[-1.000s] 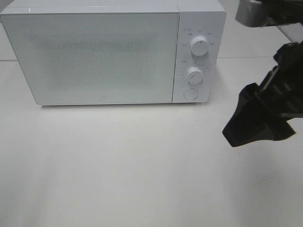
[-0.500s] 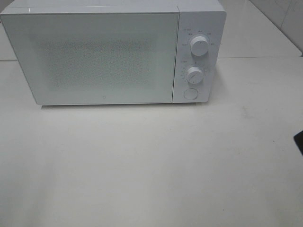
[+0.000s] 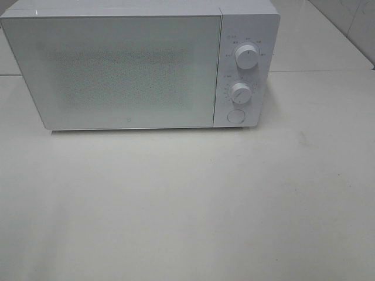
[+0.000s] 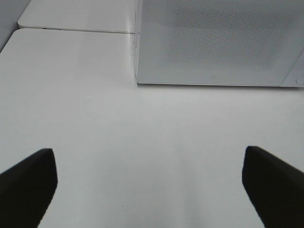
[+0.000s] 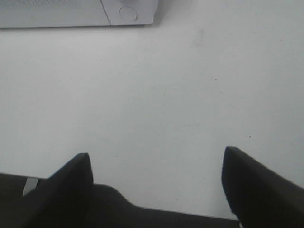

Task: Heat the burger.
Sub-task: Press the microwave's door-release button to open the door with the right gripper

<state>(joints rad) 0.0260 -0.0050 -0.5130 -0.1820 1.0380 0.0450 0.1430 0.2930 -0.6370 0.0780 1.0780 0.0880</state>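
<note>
Change: a second ago the black right arm filled the right edge of the high view, level with the controls. Half a second ago only a sliver showed at that edge, and now it is out of that view altogether.
Right claw (image 5: pixel 156 156): jaws spread wide with nothing between them. It hangs over bare bench (image 3: pixel 187 205) in front of the microwave's right front corner.
Left claw (image 4: pixel 148 161): jaws fully apart and empty, facing the microwave from the near side of the bench, well apart from it.
Microwave (image 3: pixel 135 64): stands along the back of the bench with its frosted door (image 3: pixel 117 70) shut flush.
Controls: the upper dial (image 3: pixel 246 57), the lower dial (image 3: pixel 240 92) and the round button (image 3: pixel 235 116) are untouched by either claw. The dials look set as they were a second ago.
Burger: not visible in any view. It is not on the bench in front of the microwave, and the frosted door hides whatever is inside, so I cannot tell whether it is in there.
Meaning for the task: the right arm backing off from the control side reads as a step just finished, not one beginning. With the door shut, the bench bare and both claws free, the burger is probably already inside and the heating set.
Risk: if the burger is not inside, the door must be opened first.
</note>
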